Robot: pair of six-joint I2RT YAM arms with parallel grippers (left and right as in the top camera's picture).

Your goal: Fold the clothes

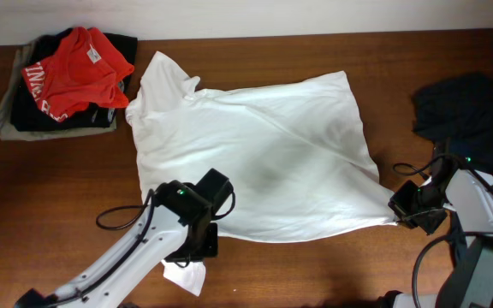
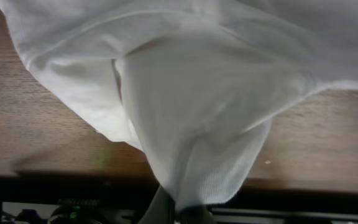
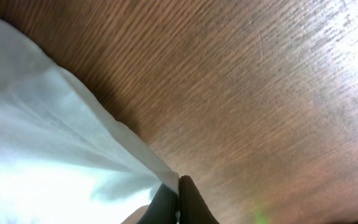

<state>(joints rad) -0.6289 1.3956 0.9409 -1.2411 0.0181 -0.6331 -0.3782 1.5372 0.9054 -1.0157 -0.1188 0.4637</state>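
White fabric T-shirt [image 1: 255, 154] lies spread and wrinkled mid brown wooden bench [image 1: 58, 188]. My right jaws are pinched tight on its near right corner; only their tips show in the wrist view. My left jaws are at the near left hem, almost buried under draped cloth, with fabric funnelling into them, so they are gripping. Red-topped pile of folded clothes [image 1: 67, 81] sits far left. Dark garment [image 1: 473, 107] is cut off at the right edge.

White T-shirt [image 1: 264, 154]: one.
Stacked garments left of the white T-shirt: three showing, a red shirt [image 1: 75, 68], a black garment [image 1: 120, 44] and a grey-green garment [image 1: 3, 115].
Dark navy garment [image 1: 473, 107] right of the white T-shirt: one.
Grippers at the white T-shirt's near edge: two, the left gripper [image 1: 199, 244] and the right gripper [image 1: 398, 214].
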